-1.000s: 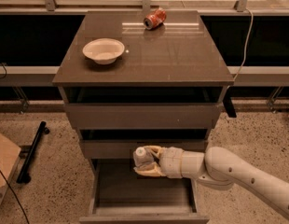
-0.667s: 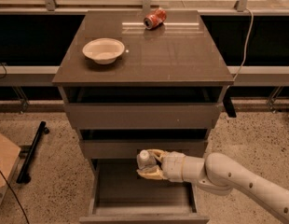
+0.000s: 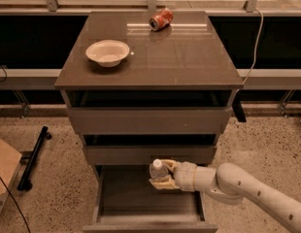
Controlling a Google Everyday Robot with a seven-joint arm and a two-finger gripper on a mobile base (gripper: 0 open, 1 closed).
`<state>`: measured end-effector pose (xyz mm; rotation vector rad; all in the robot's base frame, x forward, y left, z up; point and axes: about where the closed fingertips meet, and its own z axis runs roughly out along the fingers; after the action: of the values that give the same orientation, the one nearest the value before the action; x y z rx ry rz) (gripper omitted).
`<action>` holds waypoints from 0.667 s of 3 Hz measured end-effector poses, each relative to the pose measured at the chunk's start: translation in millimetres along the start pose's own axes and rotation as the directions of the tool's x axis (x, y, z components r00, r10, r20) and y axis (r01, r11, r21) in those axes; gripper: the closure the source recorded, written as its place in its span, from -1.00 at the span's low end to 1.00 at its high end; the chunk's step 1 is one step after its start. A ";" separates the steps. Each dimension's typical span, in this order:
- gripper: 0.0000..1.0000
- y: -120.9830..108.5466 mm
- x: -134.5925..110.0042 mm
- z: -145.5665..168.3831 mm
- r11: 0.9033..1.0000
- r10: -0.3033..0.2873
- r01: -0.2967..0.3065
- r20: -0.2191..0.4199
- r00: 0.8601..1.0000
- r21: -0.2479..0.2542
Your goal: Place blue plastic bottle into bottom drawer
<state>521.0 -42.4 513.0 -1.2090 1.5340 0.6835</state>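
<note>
The blue plastic bottle (image 3: 158,169), clear with a white cap, is held in my gripper (image 3: 163,174), which is shut on it. The arm reaches in from the lower right. The bottle hangs over the open bottom drawer (image 3: 149,204), just in front of the middle drawer's face, cap pointing up and left. Only the bottle's upper part shows; the rest is hidden by the fingers.
A white bowl (image 3: 108,52) and a crushed red-orange soda can (image 3: 160,19) sit on the cabinet top (image 3: 189,57). The two upper drawers stand slightly open. A black bar (image 3: 34,157) and a cardboard piece (image 3: 5,164) lie on the floor at left.
The gripper with the bottle has shifted slightly right and a little lower, staying over the open bottom drawer.
</note>
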 end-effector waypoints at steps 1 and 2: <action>1.00 0.0 0.1 0.2 1.000 0.000 0.000 0.000 1.000 0.000; 1.00 3.0 6.5 12.2 1.000 -0.014 0.014 0.017 1.000 -0.001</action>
<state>522.8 -33.0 502.5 -1.2115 1.5100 0.6840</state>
